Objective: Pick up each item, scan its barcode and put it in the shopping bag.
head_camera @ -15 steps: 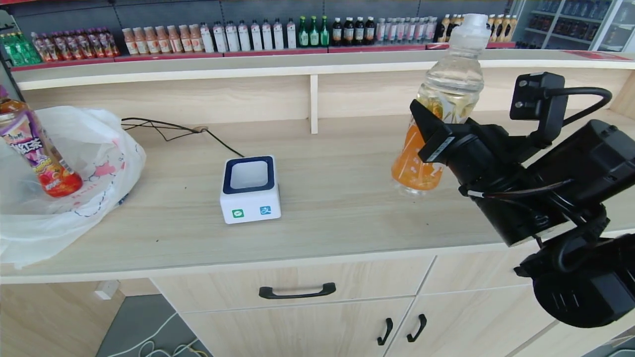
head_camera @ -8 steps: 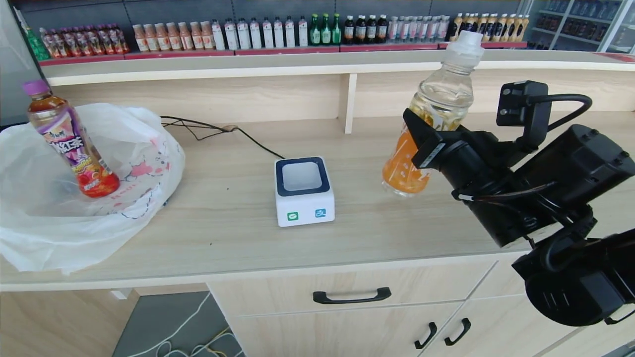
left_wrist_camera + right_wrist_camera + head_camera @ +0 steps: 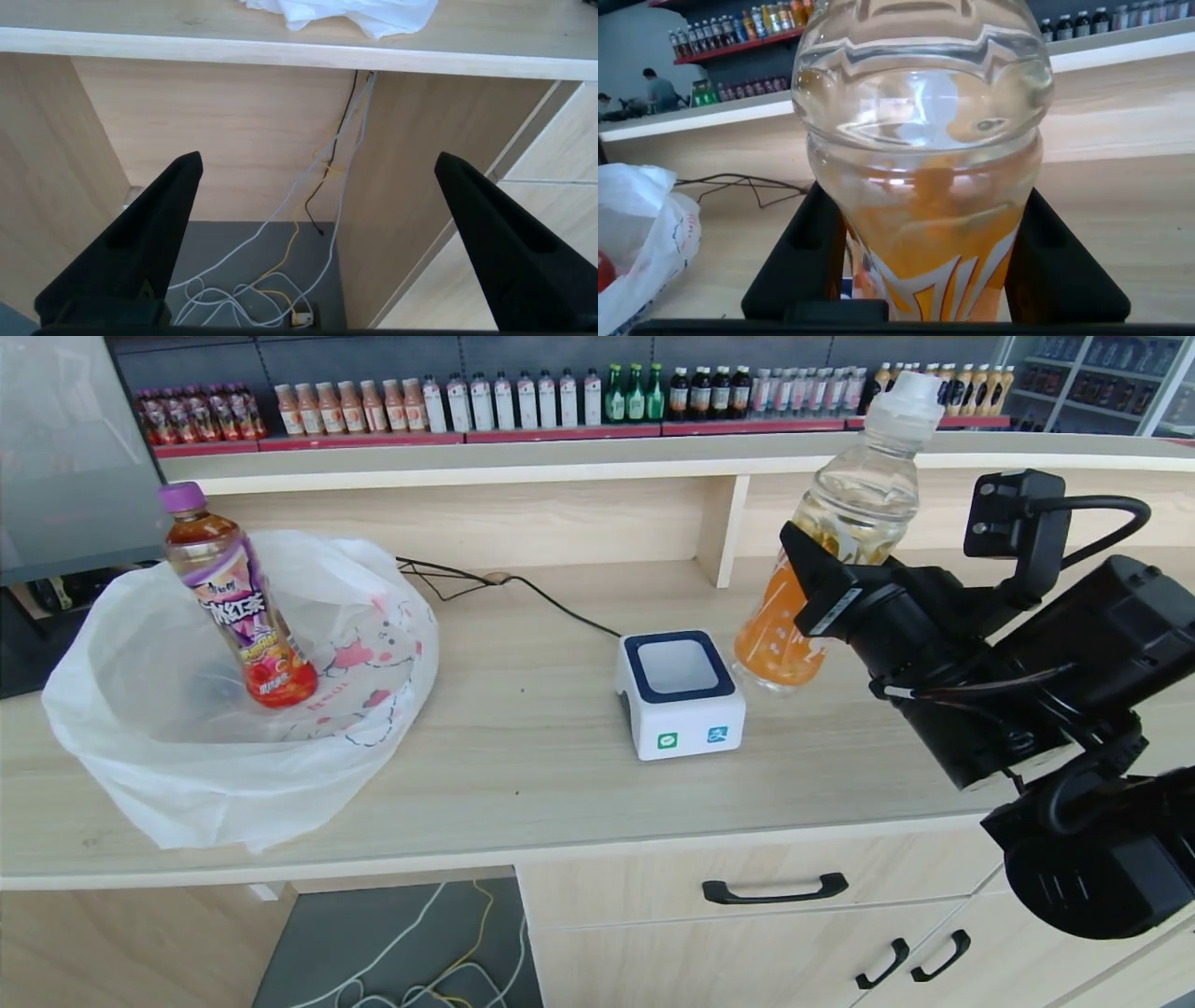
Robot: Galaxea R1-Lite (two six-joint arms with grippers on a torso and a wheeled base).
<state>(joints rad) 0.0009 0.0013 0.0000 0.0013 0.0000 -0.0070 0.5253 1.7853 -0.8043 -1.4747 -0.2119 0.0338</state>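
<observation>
Above the counter (image 3: 523, 765), the right gripper (image 3: 814, 593) clamps the orange bottle (image 3: 854, 504), now nearer the scanner (image 3: 680, 695) than before, seemingly lifted clear; the left wrist view has the left gripper (image 3: 318, 163) spread open below counter level, over loose cables (image 3: 280, 271).

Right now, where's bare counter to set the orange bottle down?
Widest bare patch: counter between shopping bag and scanner, out to the front edge. A narrower strip lies before the scanner. The cable crosses behind. Crowded: right of the scanner, where the right gripper holds the orange bottle; bag and tea bottle fill the left end.
</observation>
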